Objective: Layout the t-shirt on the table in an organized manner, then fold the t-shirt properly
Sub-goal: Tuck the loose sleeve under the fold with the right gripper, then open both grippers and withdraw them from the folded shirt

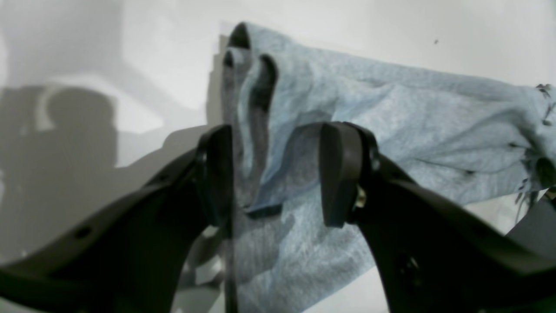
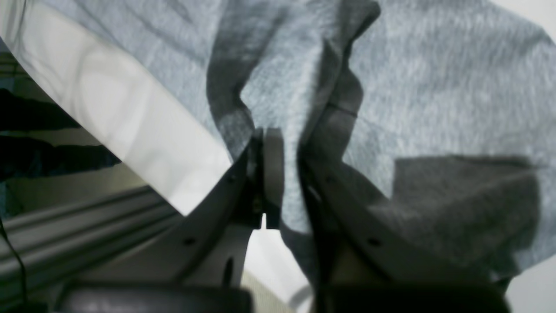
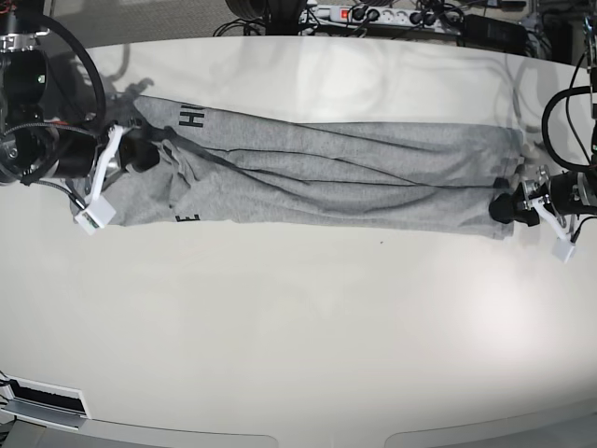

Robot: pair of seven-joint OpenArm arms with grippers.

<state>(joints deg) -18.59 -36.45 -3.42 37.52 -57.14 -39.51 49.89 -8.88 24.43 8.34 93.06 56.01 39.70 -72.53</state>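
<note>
One t-shirt [image 3: 317, 177], two grippers, apparently both at its ends.

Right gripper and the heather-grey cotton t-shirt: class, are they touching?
Touching. The right wrist view shows the right gripper shut on a pinched fold of the heather-grey cotton t-shirt.

My right gripper [image 3: 140, 154] sits at the left end of the t-shirt [image 3: 326, 177], pinching bunched grey cloth there. My left gripper [image 3: 504, 205] hovers half open over the shirt's right end. The shirt lies stretched in a long wrinkled band across the far half of the table [image 3: 298, 327], black lettering showing near the left end. A power strip [image 3: 373, 14] lies beyond the far edge.
</note>
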